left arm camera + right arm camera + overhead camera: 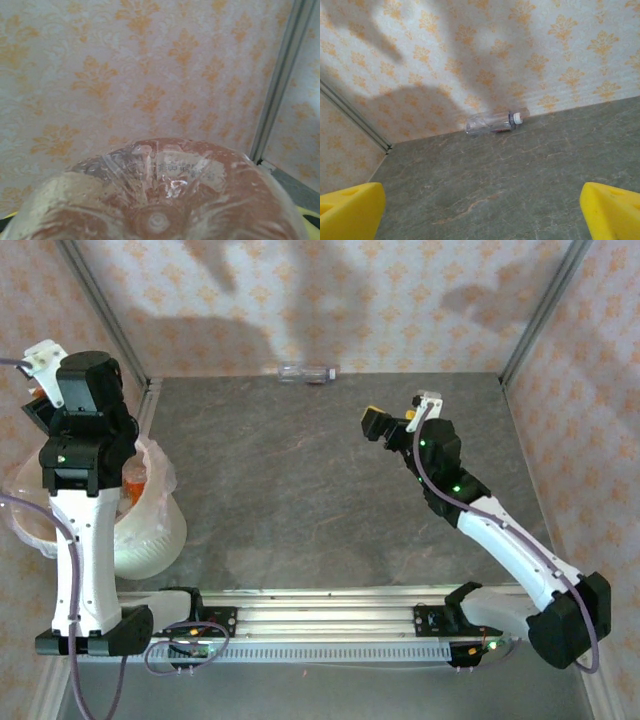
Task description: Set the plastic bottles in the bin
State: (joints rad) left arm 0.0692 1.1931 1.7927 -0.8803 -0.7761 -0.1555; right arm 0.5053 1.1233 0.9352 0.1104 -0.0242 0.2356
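top view: bin [165, 540] is at the table's [320, 500] left side with the left arm up over it, something orange inside the bag. a clear bottle [305, 371] lies on its side against the far wall. right tool [390, 423] hangs near mid-table, well apart from it

left wrist: left tool [156, 217] is grasping a second bottle [165, 170], its see-through base right up at the lens

right wrist: yellow fingers [350, 212] spread wide, released. the clear bottle lies ahead by the wall, white cap on its right end

Grey marbled tabletop [300, 500] meets orange-patterned walls [330, 300]; aluminium rail [330, 612] lines its near edge.
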